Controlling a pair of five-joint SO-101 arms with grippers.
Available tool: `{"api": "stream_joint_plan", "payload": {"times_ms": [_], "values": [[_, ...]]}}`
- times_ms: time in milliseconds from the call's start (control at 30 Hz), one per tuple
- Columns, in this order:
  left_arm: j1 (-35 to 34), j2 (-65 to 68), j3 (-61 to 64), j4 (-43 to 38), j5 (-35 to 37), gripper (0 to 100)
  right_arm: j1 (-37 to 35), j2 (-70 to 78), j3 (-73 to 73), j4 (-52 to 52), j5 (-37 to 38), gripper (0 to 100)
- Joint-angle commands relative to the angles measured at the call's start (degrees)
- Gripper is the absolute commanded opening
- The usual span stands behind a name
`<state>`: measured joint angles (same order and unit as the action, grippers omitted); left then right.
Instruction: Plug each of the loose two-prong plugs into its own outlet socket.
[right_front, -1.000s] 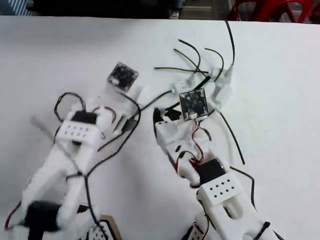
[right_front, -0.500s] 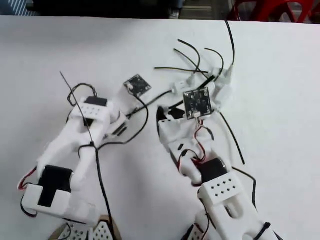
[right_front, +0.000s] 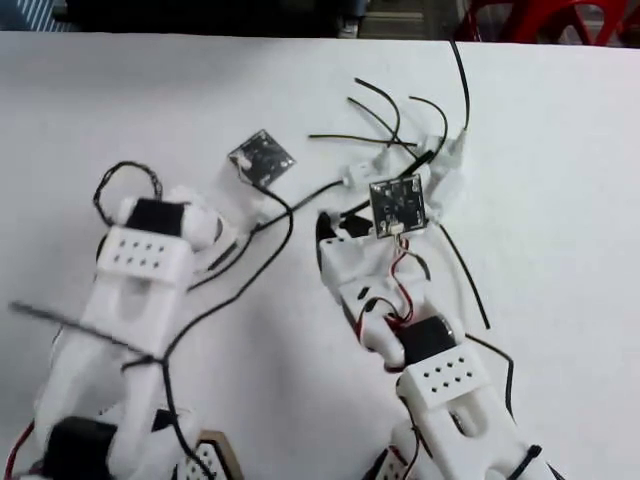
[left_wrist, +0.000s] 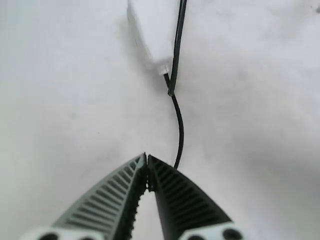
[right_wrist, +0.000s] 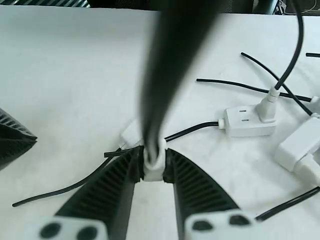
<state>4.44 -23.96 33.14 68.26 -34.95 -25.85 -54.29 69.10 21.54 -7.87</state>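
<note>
Clamping white plug (right_wrist: 153, 169): right end effector (right_wrist: 152, 151); left end effector (left_wrist: 147, 161) closed.

left arm (right_front: 135, 290) lies angled toward the far right, left gripper (left_wrist: 146, 161) pressed closed. right arm (right_front: 430, 370) extends far, right gripper (right_wrist: 152, 152) clamped on a plug (right_wrist: 154, 169).

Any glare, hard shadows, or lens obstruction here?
High view: even light, soft shadows on the table, no glare. Left wrist view: faint shadow beside the white connector. Right wrist view: the held plug's dark cable crosses mid-frame above the right end effector.
</note>
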Motion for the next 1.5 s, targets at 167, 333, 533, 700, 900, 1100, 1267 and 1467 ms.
{"api": "stream_joint_plan", "payload": {"times_ms": [167, 333, 533, 700, 900, 1100, 1267, 1467], "values": [[-0.92, -15.78, 10.73, -3.52, 0.09, 5, 0.48, -0.92, -0.53, -1.36, -0.44, 1.7], [-1.01, -13.85, 13.19, -14.33, 13.01, 29, 0.48, -0.92, -0.44, -1.36, -0.44, 1.7], [-0.4, -0.84, 8.53, -25.76, 18.73, 31, 0.48, -0.92, -0.35, -1.36, -0.44, 1.7], [-0.4, 15.43, -2.46, -26.9, 18.64, 30, 0.48, -0.92, -0.35, -1.36, -0.44, 1.7], [1.1, 31.43, -14.42, -26.73, 18.29, 30, 0.48, -0.92, -0.35, -1.36, -0.44, 1.7], [3.91, 41.63, -22.77, -24.7, 18.55, 30, 0.48, -0.92, -0.35, -1.36, -0.44, 1.7], [3.56, 47.78, -29.01, -24.62, 18.2, 17, 0.48, -0.92, -0.35, -1.36, -0.44, 1.7], [3.47, 50.77, -34.29, -19.08, 14.24, 8, 0.57, -0.92, -0.35, -1.36, -0.35, 1.7]]}}
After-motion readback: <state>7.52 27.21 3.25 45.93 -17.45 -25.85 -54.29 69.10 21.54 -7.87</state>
